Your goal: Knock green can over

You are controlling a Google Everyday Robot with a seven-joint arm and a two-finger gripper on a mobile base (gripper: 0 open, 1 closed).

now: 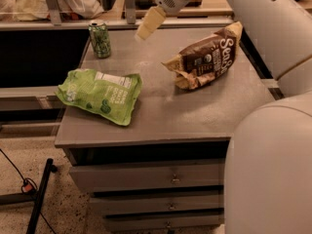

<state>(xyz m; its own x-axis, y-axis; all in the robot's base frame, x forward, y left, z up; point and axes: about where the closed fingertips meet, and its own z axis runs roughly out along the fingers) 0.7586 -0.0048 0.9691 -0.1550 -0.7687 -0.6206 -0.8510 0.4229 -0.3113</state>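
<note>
Shows the gripper (143, 33) hanging above the rear middle of the counter (195, 111), tip angled down and toward the left of the view, clear of the surface and touching nothing. Presents the fingers (152, 21) as one pale wedge with no gap showing (lined up in the view but wide open, with nothing between them). Locates the green can (100, 39) at the rear-left corner of the counter, upright, long axis vertical, silver rim uppermost, near both the back and the left edges. Sets the can to the left of the gripper in the view and lower than the tip, apart from it, with bare counter between and nothing in the line joining them. Leaves the light-green snack bag (100, 94) lying flat toward the front-left, well forward of the can and out of that line. Leaves the brown snack bag (204, 57) on the right half, on the far side of the gripper from the can. Suggests, as the relation governing the coming move, a sideways push across the vertical axis: lower the tip to the can's upper half, then sweep leftward, so that contact above mid-height tips the can rather than slides it. Warns of the nearby edges (a toppled can may roll off the counter).
</note>
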